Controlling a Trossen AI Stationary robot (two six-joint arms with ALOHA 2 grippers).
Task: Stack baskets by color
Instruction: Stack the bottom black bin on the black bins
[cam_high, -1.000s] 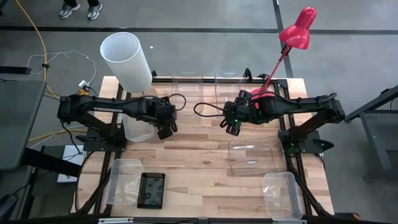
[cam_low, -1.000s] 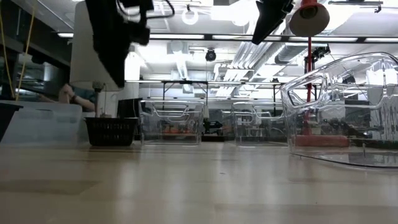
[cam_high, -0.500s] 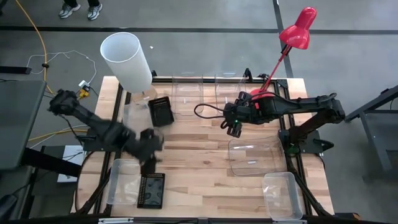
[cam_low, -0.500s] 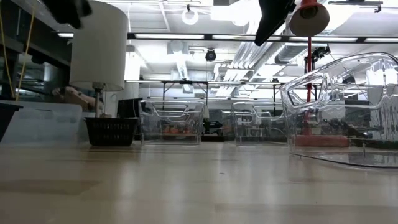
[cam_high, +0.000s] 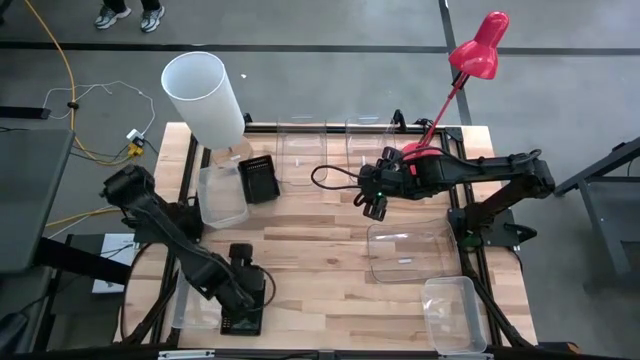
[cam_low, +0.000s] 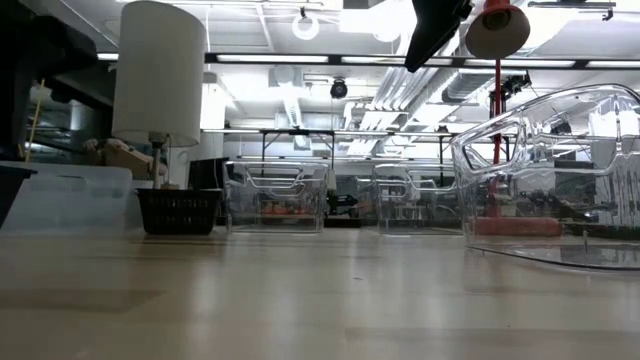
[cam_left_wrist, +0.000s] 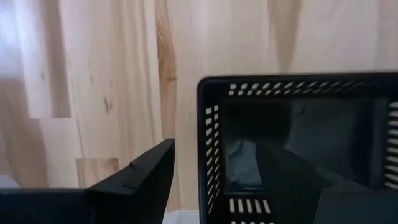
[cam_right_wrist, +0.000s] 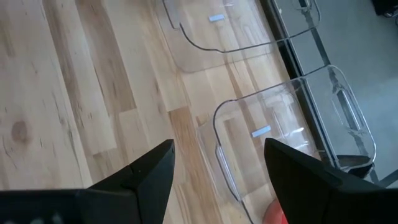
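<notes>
One small black perforated basket (cam_high: 243, 308) lies flat near the table's near-left edge. My left gripper (cam_high: 246, 284) hangs open just above it, pointing down. In the left wrist view its fingers (cam_left_wrist: 214, 180) stand on either side of one wall (cam_left_wrist: 208, 149) of the basket (cam_left_wrist: 298, 130), one outside and one over the hollow, and I see no touch. A second black basket (cam_high: 259, 178) stands at the far left beside a frosted white basket (cam_high: 222, 196). My right gripper (cam_high: 375, 206) hovers open over the table's middle, holding nothing.
Two clear baskets (cam_high: 300, 140) (cam_high: 365, 140) stand along the far edge, and a larger clear one (cam_high: 410, 252) at the right. Frosted baskets lie near left (cam_high: 195, 290) and near right (cam_high: 455, 315). A tall white cylinder (cam_high: 203, 95) and a red lamp (cam_high: 478, 45) stand at the back.
My left gripper has swung from the far left, beside the frosted basket, toward the table's near edge and sunk over the near black basket, rolling as it went. The far black basket it had covered now shows, standing on the table.
</notes>
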